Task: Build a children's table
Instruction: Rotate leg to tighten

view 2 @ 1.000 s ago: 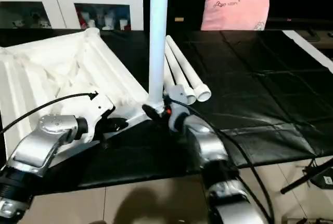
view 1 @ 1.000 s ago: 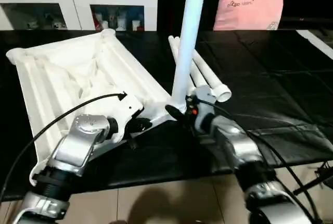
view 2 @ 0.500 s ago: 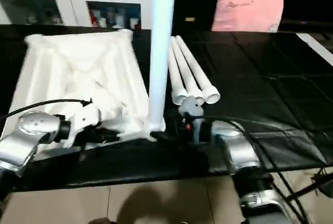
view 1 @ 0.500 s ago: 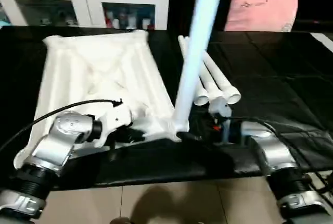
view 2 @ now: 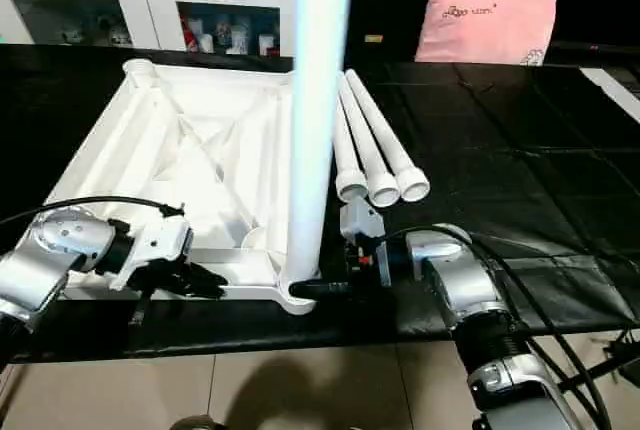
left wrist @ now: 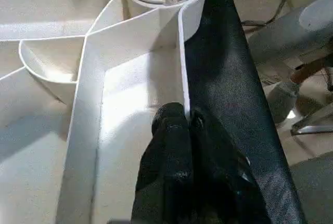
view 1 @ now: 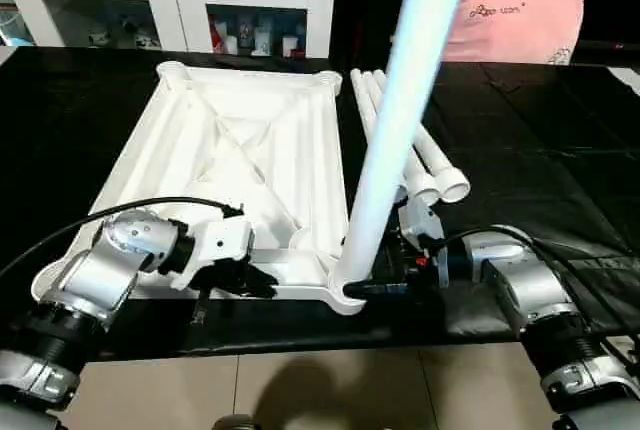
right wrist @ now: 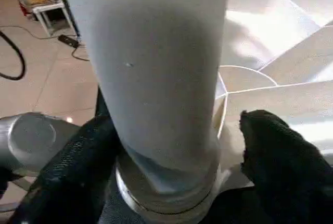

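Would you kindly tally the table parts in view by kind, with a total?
Tabletop: 1
Upright leg standing in the near corner socket: 1
Loose legs lying on the black surface: 3
Total: 5

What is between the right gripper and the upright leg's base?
Nothing visible: the right gripper straddles the upright leg at its base, a finger on each side, where the leg stands in the tabletop corner socket.
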Tool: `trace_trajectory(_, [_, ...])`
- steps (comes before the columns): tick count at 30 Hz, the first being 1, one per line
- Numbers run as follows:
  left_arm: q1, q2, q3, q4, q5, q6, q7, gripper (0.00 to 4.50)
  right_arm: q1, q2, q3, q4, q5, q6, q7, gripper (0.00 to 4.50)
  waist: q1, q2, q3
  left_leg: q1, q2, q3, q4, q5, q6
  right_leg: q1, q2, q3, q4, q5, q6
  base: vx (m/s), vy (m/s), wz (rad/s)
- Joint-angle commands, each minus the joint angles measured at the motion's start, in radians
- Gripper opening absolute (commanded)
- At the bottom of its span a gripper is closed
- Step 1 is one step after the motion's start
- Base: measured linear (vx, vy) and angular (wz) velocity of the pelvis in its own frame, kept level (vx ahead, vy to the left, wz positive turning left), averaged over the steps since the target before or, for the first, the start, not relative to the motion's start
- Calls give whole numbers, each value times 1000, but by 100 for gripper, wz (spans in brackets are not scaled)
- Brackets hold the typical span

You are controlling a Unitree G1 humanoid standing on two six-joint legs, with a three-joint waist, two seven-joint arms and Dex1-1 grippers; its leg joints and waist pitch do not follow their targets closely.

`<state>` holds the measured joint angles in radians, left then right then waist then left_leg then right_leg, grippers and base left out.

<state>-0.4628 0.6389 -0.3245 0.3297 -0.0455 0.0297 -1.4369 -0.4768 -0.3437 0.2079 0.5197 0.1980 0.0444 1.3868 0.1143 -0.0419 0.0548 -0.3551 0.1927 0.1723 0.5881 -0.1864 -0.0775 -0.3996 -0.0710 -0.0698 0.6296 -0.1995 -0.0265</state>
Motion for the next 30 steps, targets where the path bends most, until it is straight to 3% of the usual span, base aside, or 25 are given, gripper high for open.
trace_trajectory(1, [-7,1,-44,-8,10,-27,-56,0,-14,-20,14,-1,1,4,26,334,-2,17,-65,6,43,-7,-68,-185,25,54,-72,53,-68,-105,-237,0,0,0])
trace_trajectory(10, [-17,4,-49,15,14,-46,-68,0,-11,-27,26,6,-8,2,51,262,-1,18,-64,6,44,-7,-69,-187,23,53,-72,52,-69,-114,-237,0,0,0])
trace_trajectory(20, [-15,-1,-42,19,13,-33,-49,0,4,-28,35,-11,0,25,55,230,-1,18,-63,8,44,-8,-70,-202,16,53,-73,53,-71,-146,-230,0,0,0])
trace_trajectory(23, [-1,-13,-15,2,0,32,6,0,24,-17,24,-23,3,48,10,218,-1,18,-62,9,44,-8,-70,-201,15,52,-71,53,-71,-142,-228,0,0,0])
trace_trajectory(25, [25,-44,35,-55,-43,142,88,0,60,11,11,-35,0,74,-68,214,-7,17,-56,12,45,-9,-76,-248,0,50,-75,54,-79,-223,-219,0,0,0])
trace_trajectory(28, [54,-55,57,-122,-72,209,123,0,93,36,13,-54,0,101,-112,212,-11,9,-54,11,43,-12,-79,-274,-3,48,-76,55,-90,-321,-186,0,0,0])
trace_trajectory(30, [65,-61,64,-148,-76,236,143,0,102,52,14,-56,-5,111,-140,212,-17,11,-53,10,43,-16,-81,-284,-4,47,-76,55,-93,-356,-169,0,0,0])
